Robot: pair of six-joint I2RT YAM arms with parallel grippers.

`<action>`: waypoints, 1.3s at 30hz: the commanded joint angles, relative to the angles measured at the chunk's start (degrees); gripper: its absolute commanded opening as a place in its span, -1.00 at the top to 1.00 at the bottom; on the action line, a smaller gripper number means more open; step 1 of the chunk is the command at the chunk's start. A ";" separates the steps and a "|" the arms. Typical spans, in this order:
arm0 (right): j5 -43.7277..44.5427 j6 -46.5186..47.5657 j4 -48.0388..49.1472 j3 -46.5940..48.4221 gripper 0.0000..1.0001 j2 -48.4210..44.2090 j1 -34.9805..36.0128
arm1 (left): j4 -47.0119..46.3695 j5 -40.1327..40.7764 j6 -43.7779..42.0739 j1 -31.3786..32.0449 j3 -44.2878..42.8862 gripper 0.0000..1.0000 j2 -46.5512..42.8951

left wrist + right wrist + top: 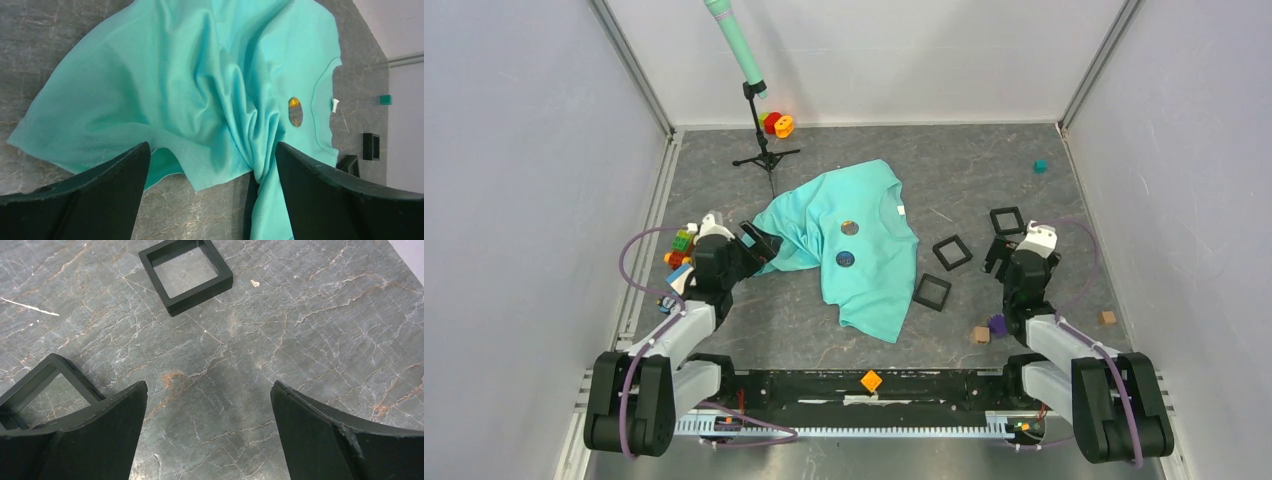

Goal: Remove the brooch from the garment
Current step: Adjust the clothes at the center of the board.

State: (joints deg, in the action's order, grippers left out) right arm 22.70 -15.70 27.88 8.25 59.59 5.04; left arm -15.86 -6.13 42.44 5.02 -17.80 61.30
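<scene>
The garment lies crumpled in the middle of the table, its hem right at the left gripper, whose jaws stand apart with nothing clamped. The left arm reaches forward low, angled inward. The right arm is folded short, and the right gripper, also spread, hangs well apart from the cloth near black square frames. The top view shows the brooch and a second round badge below it. The left wrist view shows only one, beside the collar and white neck label.
</scene>
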 commanded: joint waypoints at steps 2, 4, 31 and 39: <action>-0.67 -0.49 -4.13 5.78 -0.96 1.55 0.06 | -6.78 -5.61 -2.57 0.55 -1.20 -1.00 -1.82; -5.38 -2.12 -4.51 6.60 -0.96 0.80 0.03 | -8.53 -7.73 -2.85 1.02 -1.09 -1.00 -1.77; -23.29 1.29 -17.03 33.57 -0.74 26.14 24.74 | 2.33 -3.44 -16.22 23.91 -17.93 -0.57 21.72; -15.23 2.77 -15.91 31.63 -0.40 27.86 26.54 | 8.98 3.44 -16.17 24.55 -19.59 -0.42 22.04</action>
State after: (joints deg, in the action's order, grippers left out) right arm 2.33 -14.52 10.15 39.86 87.29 31.27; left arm -10.48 -7.60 27.94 29.26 -34.57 83.02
